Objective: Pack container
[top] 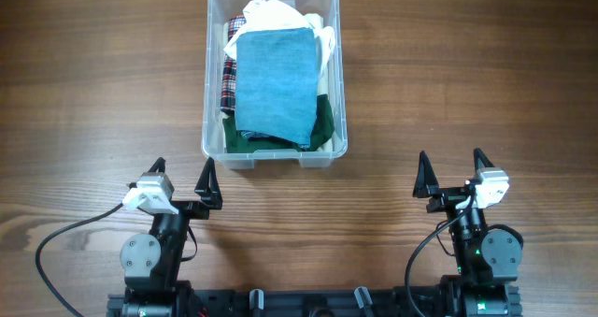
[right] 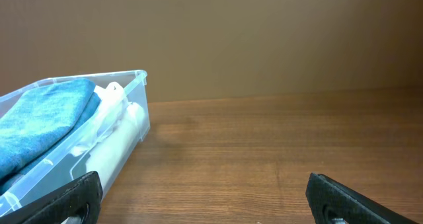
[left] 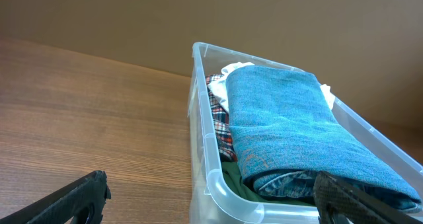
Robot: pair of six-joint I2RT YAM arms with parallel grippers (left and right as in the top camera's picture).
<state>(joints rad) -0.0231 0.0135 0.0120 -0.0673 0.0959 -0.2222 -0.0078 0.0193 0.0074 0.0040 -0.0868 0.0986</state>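
- The container point(top: 211, 93) sits on the bench point(top: 93, 93), long axis pointing away from the arms.
- Left tool point(top: 183, 164) — spread, empty — sits near the container's front-left corner, closer than the right tool point(top: 450, 154), equally spread.

On my overhead feed, a folded blue denim piece point(top: 274, 81) lies on top of the stack. A red plaid cloth point(top: 227, 81) shows along its left edge, touching it. A white cloth point(top: 276, 16) protrudes at the far end and along the right edge. A dark green cloth point(top: 323, 130) lies underneath, visible at the near right corner. The wood-grain table point(top: 93, 93) is beneath. My right wrist feed shows a plain brown wall point(right: 264, 39) behind the table.
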